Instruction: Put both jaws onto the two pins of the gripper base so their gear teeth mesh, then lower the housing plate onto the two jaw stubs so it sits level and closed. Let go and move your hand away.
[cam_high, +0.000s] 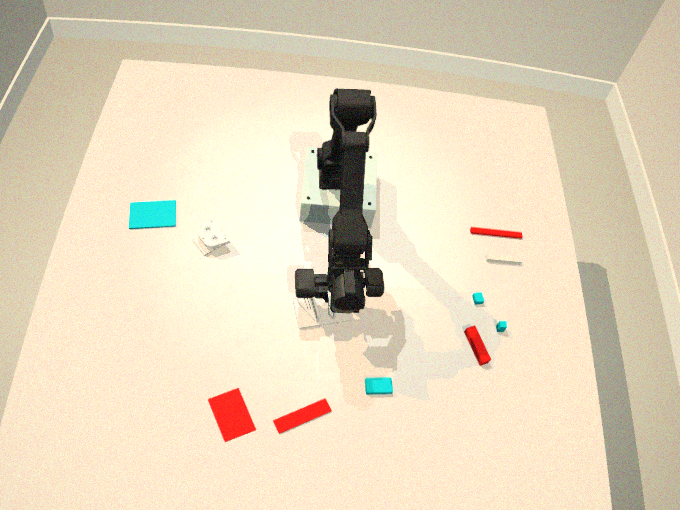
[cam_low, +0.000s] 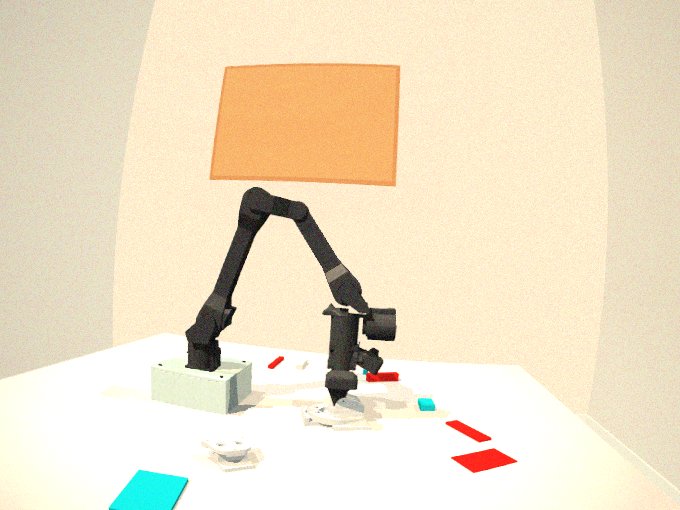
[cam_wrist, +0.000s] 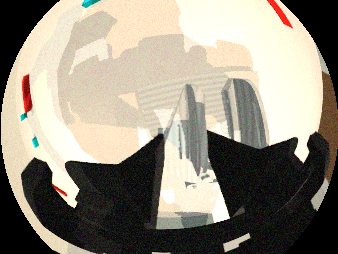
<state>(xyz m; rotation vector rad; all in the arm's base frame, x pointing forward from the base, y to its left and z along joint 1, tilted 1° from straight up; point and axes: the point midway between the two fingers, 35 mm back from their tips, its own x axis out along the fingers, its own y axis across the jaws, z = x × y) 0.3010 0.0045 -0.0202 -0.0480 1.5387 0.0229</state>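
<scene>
My gripper (cam_low: 337, 403) (cam_wrist: 184, 136) points down, low over the pale gripper base (cam_high: 306, 323) (cam_wrist: 154, 102). It is shut on a white jaw (cam_wrist: 191, 112), which stands between the fingertips in the wrist view. The other jaw (cam_wrist: 248, 112) stands beside it, just beyond the right finger. The arm hides most of this group in the top view. I cannot tell whether the pins are inside the jaws or the teeth mesh. The white housing plate (cam_high: 213, 234) (cam_low: 236, 442) lies apart from the group, tilted, with two holes showing.
The arm stands on a pale green box (cam_high: 315, 211) (cam_low: 189, 387). A cyan sheet (cam_high: 152, 214) (cam_low: 151, 490) lies beyond the housing plate. A red sheet (cam_high: 231, 415), a red strip (cam_high: 302, 416) and a cyan block (cam_high: 378, 385) lie in front. Red, cyan and white pieces lie at the right.
</scene>
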